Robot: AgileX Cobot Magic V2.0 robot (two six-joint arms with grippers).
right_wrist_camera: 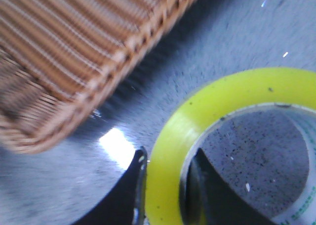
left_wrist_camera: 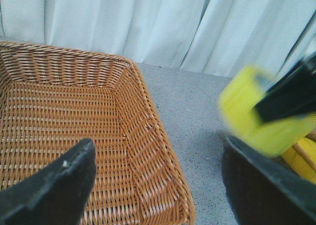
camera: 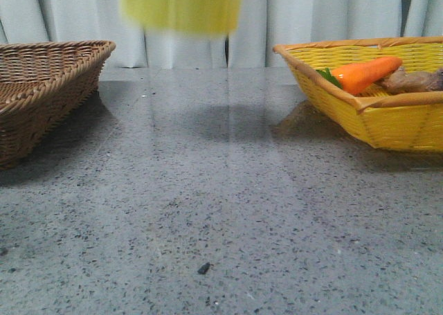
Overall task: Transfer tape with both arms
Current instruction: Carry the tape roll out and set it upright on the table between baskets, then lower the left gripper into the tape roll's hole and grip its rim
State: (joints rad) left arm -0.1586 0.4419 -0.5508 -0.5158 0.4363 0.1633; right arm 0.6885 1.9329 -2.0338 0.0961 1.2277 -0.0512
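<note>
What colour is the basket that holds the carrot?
Yellow, with a tan rim: the basket holding the carrot shows best in the front view.

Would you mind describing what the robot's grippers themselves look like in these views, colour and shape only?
Only the fingers show. The left gripper has two matte black fingers, broad and wedge-like with rounded tips, one bearing a tiny pale speck. The right gripper has dark, glossy-looking fingers, narrower and tapering, with a lighter edge along one. No cables, markings or arm links are visible, and the front view shows neither gripper.
</note>
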